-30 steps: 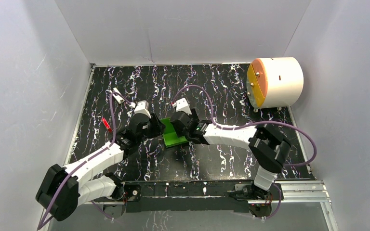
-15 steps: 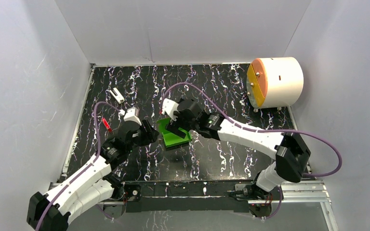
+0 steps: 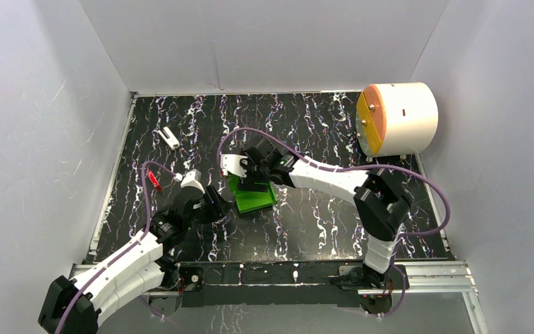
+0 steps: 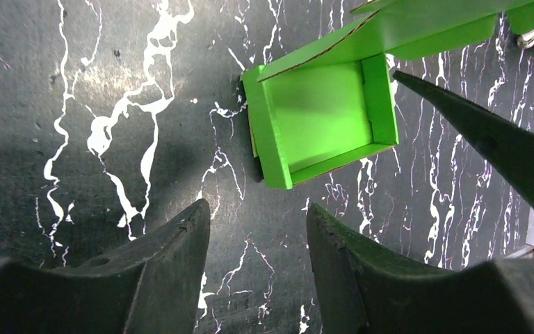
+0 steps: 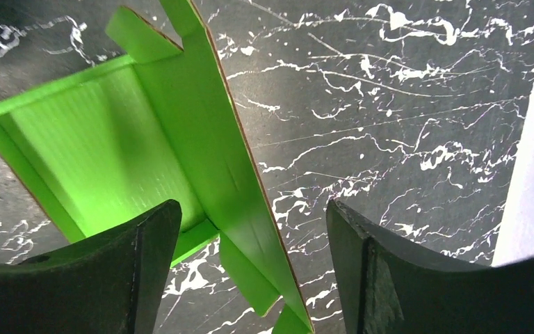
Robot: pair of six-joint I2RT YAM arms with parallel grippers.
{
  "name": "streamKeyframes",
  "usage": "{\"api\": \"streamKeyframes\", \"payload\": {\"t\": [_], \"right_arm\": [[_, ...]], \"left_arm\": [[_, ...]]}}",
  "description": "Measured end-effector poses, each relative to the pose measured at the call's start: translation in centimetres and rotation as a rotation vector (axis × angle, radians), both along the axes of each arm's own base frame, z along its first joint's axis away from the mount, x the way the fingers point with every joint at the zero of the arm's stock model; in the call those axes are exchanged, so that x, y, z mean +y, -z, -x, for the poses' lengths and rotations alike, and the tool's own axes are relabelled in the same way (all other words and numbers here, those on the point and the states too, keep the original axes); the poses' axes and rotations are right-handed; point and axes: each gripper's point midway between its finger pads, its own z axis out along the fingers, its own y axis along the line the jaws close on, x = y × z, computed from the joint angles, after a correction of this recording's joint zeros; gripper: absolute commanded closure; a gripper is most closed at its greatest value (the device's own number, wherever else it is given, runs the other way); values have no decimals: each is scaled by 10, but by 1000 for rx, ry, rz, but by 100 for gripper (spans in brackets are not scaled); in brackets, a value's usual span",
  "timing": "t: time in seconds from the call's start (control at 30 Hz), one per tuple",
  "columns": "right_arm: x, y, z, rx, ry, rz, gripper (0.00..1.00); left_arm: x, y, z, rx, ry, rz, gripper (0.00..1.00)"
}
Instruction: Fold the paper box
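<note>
1. Top view: the left gripper (image 3: 220, 206) is drawn back from the paper box (image 3: 256, 197), which lies mid-table; the right gripper (image 3: 251, 183) is now brought over it, so lid closing is judged next
2. Left wrist: the left gripper's (image 4: 257, 209) jaws are held apart, empty; the box (image 4: 320, 118) is formed as a matt green tray
3. Right wrist: the right gripper's (image 5: 250, 206) jaws are spread around the box's (image 5: 97, 146) raised, notched flap, unclamped
</note>
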Motion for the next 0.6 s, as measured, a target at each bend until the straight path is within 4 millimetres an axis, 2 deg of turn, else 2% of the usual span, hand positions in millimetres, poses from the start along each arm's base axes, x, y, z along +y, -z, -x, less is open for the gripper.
{"api": "streamKeyframes", "payload": {"t": [0.2, 0.37, 0.6], "right_arm": [[-3, 20, -6, 9, -19, 55, 54], [-3, 18, -6, 1, -23, 54, 65], [-6, 15, -5, -56, 0, 55, 79]], "left_arm": [[-7, 12, 2, 28, 6, 42, 52], [-17, 12, -4, 16, 10, 87, 56], [-23, 22, -6, 23, -3, 135, 66]]}}
